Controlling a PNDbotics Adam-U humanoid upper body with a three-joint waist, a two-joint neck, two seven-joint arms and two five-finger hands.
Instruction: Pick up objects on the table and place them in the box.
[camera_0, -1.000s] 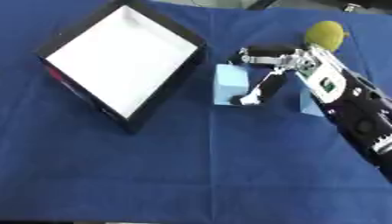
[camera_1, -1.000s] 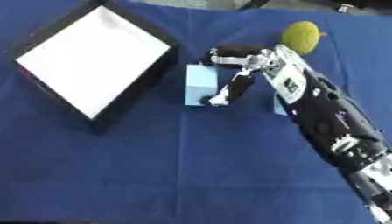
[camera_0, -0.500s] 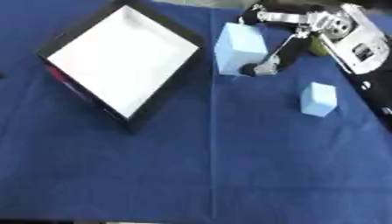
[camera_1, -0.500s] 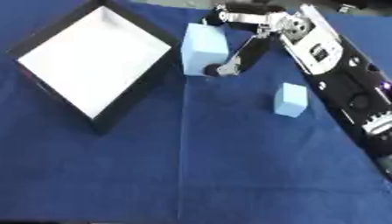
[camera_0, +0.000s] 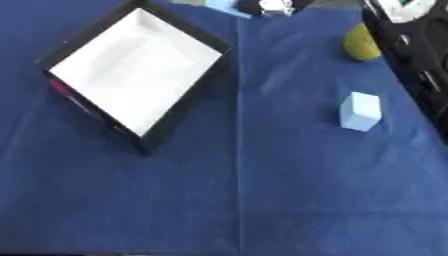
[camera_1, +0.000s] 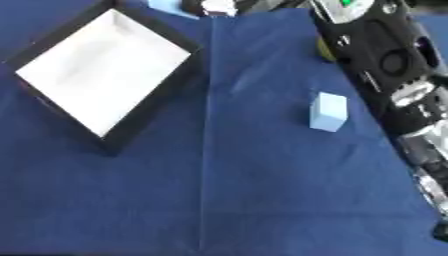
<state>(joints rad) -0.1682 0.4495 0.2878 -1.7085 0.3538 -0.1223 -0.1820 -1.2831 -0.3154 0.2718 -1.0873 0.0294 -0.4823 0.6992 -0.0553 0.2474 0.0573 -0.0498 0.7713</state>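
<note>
A black box (camera_0: 188, 97) with a white inside lies tilted at the upper left of the blue cloth. My right arm (camera_1: 385, 60) runs along the right side up to the top edge. There my right hand (camera_0: 276, 5) is only partly in view, shut on a light blue block (camera_0: 223, 6) held up to the right of the box's far corner. A smaller light blue block (camera_0: 360, 111) stands on the cloth at the middle right. A green round fruit (camera_0: 360, 43) lies beyond it, beside the arm. My left hand is not in view.
A blue cloth (camera_0: 236, 200) with a lengthwise crease covers the table. The arm hides part of the right edge.
My right hand has carried the larger light blue block up and to the left, almost out of the top of the picture. The small block and the fruit stay put.
</note>
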